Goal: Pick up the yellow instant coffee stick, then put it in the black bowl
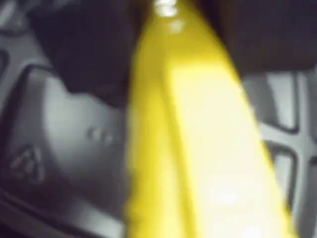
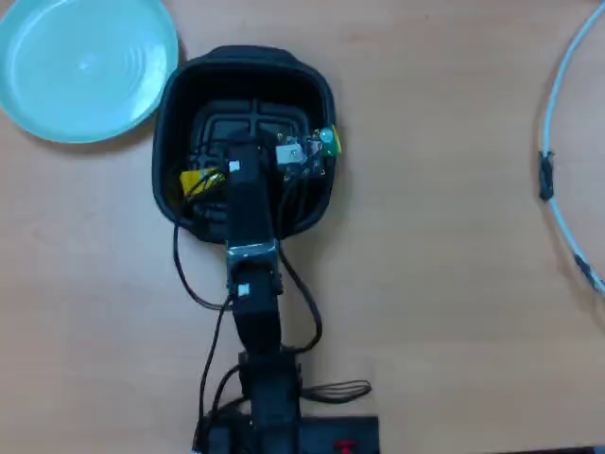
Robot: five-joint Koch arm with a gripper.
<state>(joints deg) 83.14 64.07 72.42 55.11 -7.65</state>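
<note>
Arm is reaching over the black bowl (image 2: 170, 104); tool (image 2: 248, 161) is hanging inside its rim. Yellow instant coffee stick (image 1: 198, 148) is filling the wrist view, upper end running up between dark jaws, so tool is judged to be clamped on it. Ribbed bowl floor is showing beneath. For a clean drop: part the jaws while low and centred, then lift straight. Count: one stick, one bowl, one light-blue plate (image 2: 85, 66), on the tabletop (image 2: 454, 284).
</note>
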